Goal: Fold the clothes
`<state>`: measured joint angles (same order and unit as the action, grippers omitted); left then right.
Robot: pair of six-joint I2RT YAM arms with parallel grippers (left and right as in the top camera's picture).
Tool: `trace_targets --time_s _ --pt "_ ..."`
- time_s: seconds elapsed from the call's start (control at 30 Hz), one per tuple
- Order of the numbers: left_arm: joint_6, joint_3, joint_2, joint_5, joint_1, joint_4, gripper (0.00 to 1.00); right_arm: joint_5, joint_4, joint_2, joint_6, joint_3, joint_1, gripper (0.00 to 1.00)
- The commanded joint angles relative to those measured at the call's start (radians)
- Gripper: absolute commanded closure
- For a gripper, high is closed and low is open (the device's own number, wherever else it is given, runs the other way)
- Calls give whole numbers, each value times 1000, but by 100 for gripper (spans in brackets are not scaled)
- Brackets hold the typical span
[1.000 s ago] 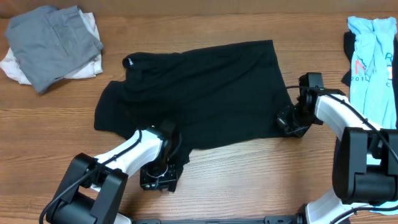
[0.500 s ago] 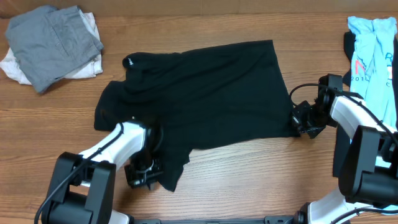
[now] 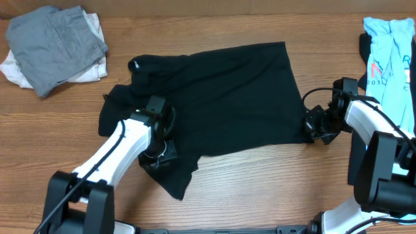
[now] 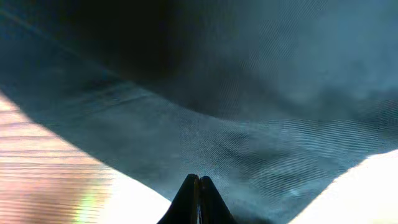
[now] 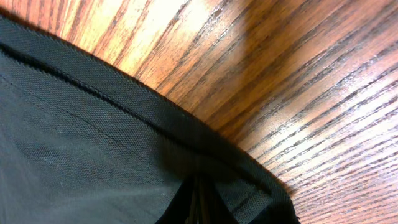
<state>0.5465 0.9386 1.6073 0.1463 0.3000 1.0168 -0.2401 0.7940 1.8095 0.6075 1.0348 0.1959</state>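
Note:
A black T-shirt (image 3: 227, 97) lies spread in the middle of the wooden table. My left gripper (image 3: 155, 158) sits over its lower-left part, shut. In the left wrist view the cloth (image 4: 249, 93) narrows down to the closed left gripper (image 4: 199, 178), which holds no cloth. My right gripper (image 3: 316, 128) is shut on the shirt's lower-right corner. The hem (image 5: 74, 137) wraps around the right gripper (image 5: 198, 180) in the right wrist view. Other clothes are a grey piece (image 3: 55, 45) on a white one (image 3: 13, 68), and a light-blue shirt (image 3: 390, 58).
The grey and white pile rests at the far-left corner of the table (image 3: 260, 182). The light-blue shirt with red print lies along the right edge, close beside my right arm. Bare wood shows in front of the black shirt and between it and both piles.
My left gripper went left along the shirt's lower edge, then up onto its lower-left part. The right gripper pulled the lower-right corner rightward, then held still.

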Motion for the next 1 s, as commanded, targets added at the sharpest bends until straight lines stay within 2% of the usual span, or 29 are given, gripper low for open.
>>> trace_targets --time_s 0.0,0.43,0.97 --pt "-27 -37 41 68 9 -5 96 -8 -5 4 -9 -3 0 96" --pt "-15 -172 62 135 9 -95 96 -8 -21 4 -9 -3 0 96" --pt "57 -231 62 98 -26 -60 96 -8 -23 4 -9 -3 0 96"
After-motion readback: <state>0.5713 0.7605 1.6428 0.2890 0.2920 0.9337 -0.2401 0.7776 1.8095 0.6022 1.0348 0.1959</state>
